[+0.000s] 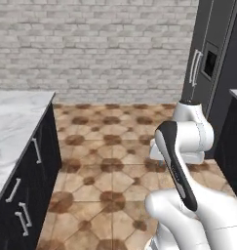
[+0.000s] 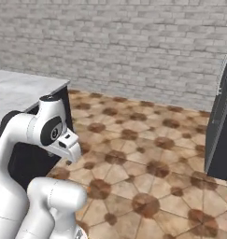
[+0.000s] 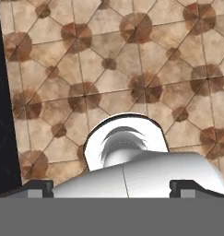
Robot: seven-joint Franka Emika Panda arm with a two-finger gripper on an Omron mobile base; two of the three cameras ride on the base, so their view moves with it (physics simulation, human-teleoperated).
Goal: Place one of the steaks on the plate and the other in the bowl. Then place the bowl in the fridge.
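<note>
- My gripper (image 3: 111, 186) hangs released and empty over the tiled floor (image 3: 132, 69), arm folded for driving.
- The fridge (image 1: 207, 63) stands ahead on the right, doors shut; I can't spot steaks, plate or bowl.

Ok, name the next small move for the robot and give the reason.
Probably turn the base toward the marble counter. The gripper is open and empty over the tiled floor, no steak, plate or bowl is in sight, and the fridge is closed.
</note>
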